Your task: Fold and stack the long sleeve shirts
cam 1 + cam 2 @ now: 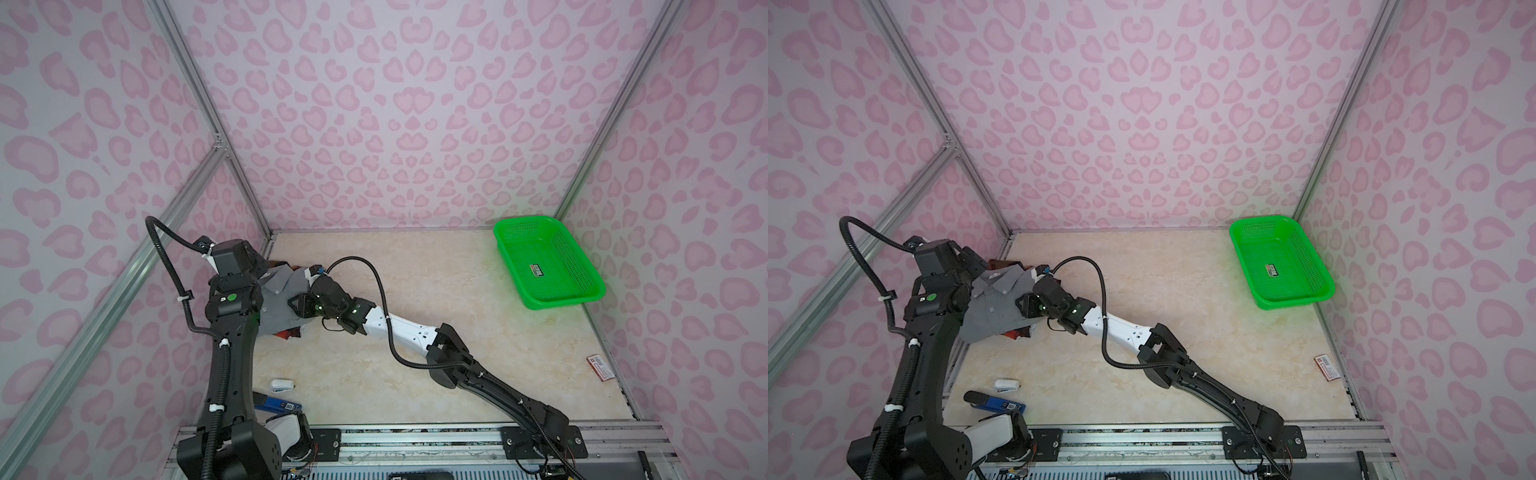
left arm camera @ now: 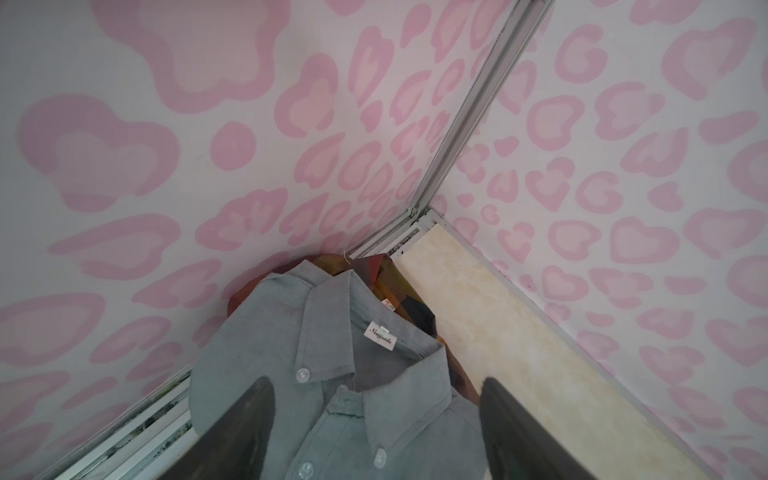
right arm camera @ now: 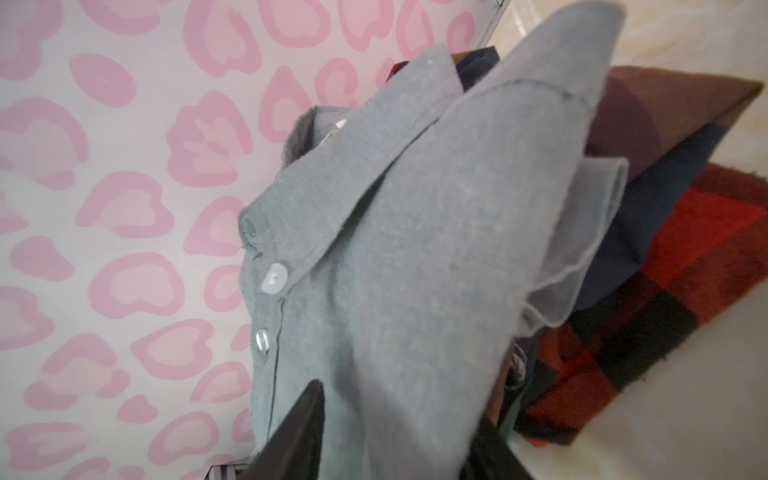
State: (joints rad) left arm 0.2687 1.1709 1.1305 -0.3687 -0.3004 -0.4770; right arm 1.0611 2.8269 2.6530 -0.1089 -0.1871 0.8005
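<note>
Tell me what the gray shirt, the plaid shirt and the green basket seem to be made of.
Gray shirt: woven cloth, probably cotton, matte; fine flecked weave, stitched collar, pearly buttons.
Plaid shirt: thicker, fuzzy fabric, flannel-like; napped surface on its red and dark checks.
Green basket: moulded plastic, slightly glossy; perforated mesh walls, smooth rim.

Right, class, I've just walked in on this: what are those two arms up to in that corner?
Both arms are working in the far left corner of the table. A folded gray shirt lies on top of a plaid shirt, collar and buttons facing up. The left gripper is open, its fingers in the air well above the gray shirt. The right gripper has gray cloth between its fingers, but whether it grips is unclear. The green basket stands at the far right, away from the shirts.
</note>
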